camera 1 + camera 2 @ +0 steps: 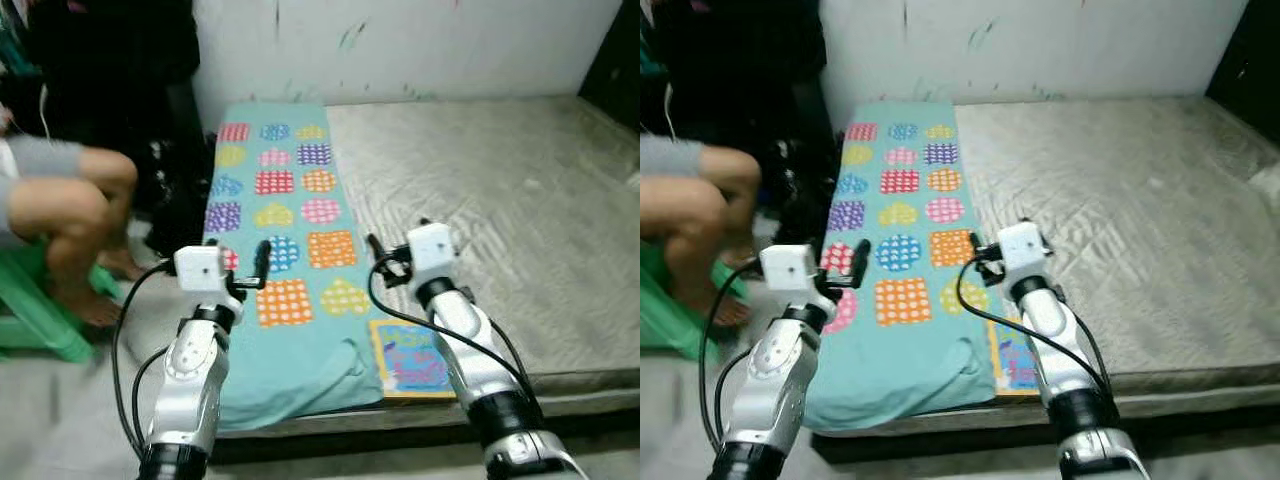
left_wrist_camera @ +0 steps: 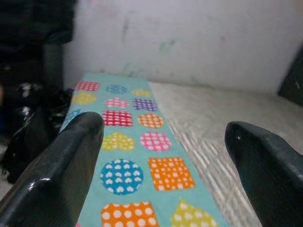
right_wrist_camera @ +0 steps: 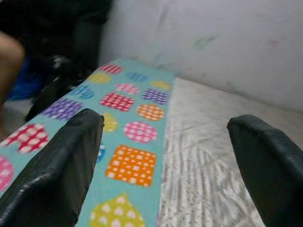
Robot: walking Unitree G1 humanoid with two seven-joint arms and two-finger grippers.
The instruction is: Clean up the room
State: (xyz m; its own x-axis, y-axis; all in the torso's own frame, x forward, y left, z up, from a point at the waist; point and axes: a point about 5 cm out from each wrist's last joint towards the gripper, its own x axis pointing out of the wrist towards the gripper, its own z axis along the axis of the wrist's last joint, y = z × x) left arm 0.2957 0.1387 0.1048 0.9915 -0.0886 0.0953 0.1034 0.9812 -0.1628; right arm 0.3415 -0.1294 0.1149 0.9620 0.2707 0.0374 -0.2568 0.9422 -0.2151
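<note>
Both grippers, left and right, hovered spread open and empty above the patterned blanket, seemingly poised to grasp it.

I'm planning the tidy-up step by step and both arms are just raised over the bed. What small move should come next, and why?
Probably lower the right gripper toward the colourful book at the mattress front edge. It lies loose beside the teal patterned cloth, just below that arm, and both the right and the left gripper are open and hold nothing.
</note>
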